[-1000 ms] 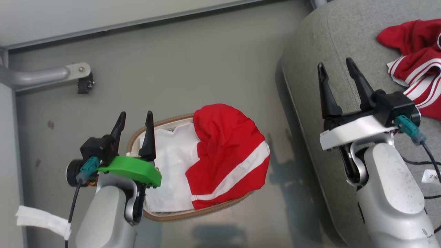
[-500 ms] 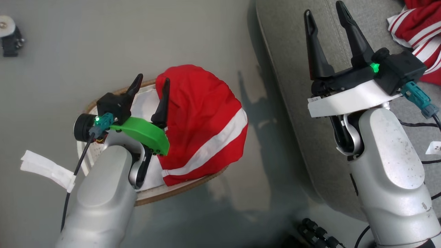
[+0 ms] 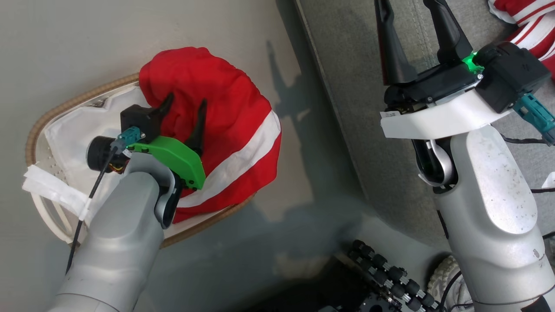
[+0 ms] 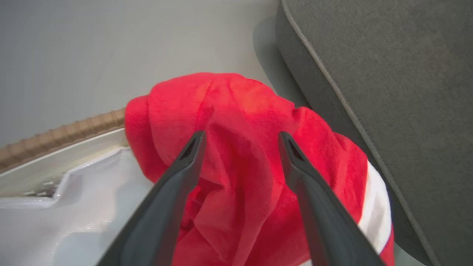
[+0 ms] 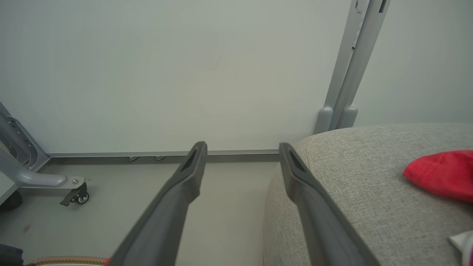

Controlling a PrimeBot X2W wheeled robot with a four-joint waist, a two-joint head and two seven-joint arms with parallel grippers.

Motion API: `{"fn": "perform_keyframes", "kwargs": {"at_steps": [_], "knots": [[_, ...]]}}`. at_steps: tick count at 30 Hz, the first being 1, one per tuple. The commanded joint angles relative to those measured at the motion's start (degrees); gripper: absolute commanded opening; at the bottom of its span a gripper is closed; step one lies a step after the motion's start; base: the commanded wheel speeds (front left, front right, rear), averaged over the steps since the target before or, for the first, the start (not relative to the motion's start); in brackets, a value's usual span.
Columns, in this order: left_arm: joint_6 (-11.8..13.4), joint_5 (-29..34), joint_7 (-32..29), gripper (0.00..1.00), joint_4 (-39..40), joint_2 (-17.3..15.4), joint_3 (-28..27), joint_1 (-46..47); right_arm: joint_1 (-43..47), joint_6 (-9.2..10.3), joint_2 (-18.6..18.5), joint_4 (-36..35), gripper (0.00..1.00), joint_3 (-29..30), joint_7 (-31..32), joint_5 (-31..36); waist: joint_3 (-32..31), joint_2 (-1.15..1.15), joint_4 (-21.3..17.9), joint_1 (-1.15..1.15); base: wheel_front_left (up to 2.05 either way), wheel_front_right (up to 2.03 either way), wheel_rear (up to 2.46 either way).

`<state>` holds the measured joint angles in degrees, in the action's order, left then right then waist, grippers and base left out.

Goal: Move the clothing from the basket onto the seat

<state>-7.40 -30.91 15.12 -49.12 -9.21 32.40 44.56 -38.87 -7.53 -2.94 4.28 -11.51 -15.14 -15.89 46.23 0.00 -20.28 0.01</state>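
Closest to the robot, at the bottom of the head view, a black part with rows of small rollers (image 3: 381, 268) sits on the smooth grey floor (image 3: 86, 43). Just beyond it the pale left forearm leads up to the left hand (image 3: 186, 99). Its two long dark fingers stand well apart with nothing clamped between them. They are down over the red garment with a broad white stripe (image 3: 234, 125). In the left wrist view a raised fold of red cloth lies in the gap, but whether the fingertips touch the cloth cannot be told.

That garment is heaped in the right part of the small rounded white plastic basket with a brown woven rim (image 3: 65, 108) and spills over the rim on the side toward the seat. The white liner cloth (image 3: 78, 134) lies bare in the basket's left part. The basket stands on the floor, near the large grey fabric-upholstered seat (image 3: 347, 86) but apart from it.

The right hand (image 5: 242, 145) is held above the seat's rounded edge, fingers spread wide and empty. Farther on, a red jersey with striped white trim (image 3: 527, 19) lies on the seat cushion, to the right of that hand. Beyond the seat, the right wrist view shows a pale wall (image 5: 184, 74), a grey upright post (image 5: 351, 55) and a grey metal leg on a small caster (image 5: 72, 190).
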Motion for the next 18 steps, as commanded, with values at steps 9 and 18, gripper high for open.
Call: {"fn": "perform_keyframes", "kwargs": {"at_steps": [9, 18], "knots": [[-0.14, -6.36, 0.05, 1.00, -6.06, 0.95, 6.57, 2.81, 1.02, 0.08, -0.05, -1.96, 1.00, 0.44, 0.00, 1.52, 2.88, 0.00, -0.42, -0.01, 0.00, 0.00, 0.00], [-0.14, -10.14, -0.36, 1.00, -10.81, 1.93, 14.20, 4.93, 1.63, 0.08, -0.05, -2.62, 1.00, 0.49, -0.01, 2.15, 3.39, 0.00, 0.41, -0.01, 0.00, 0.00, 0.00]]}}
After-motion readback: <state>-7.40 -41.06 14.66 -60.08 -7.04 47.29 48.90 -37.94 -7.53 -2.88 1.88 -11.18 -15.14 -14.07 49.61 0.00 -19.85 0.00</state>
